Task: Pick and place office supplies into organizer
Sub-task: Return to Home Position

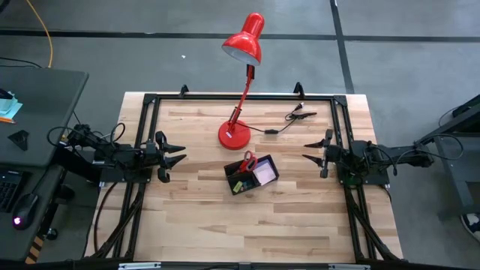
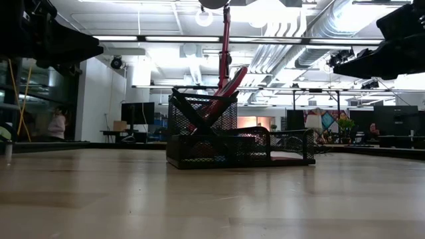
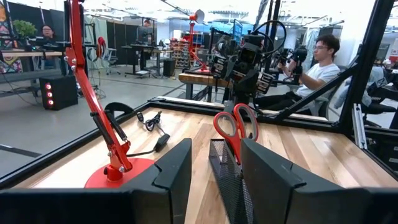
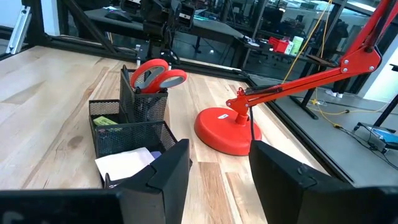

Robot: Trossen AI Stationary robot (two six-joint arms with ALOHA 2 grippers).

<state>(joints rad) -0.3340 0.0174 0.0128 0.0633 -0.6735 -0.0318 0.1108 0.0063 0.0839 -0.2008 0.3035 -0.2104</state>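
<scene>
Jaws on the left arm (image 1: 112, 155) stand partly open and empty at the left edge of the surface (image 1: 195, 217); the jaws on the right arm (image 1: 360, 157) are likewise open and empty at the right edge. Between them, the organizer (image 2: 292, 145) holds the red scissors (image 3: 234, 144) upright, handles up, in its tall compartment, near the lamp base (image 1: 234, 135).
</scene>
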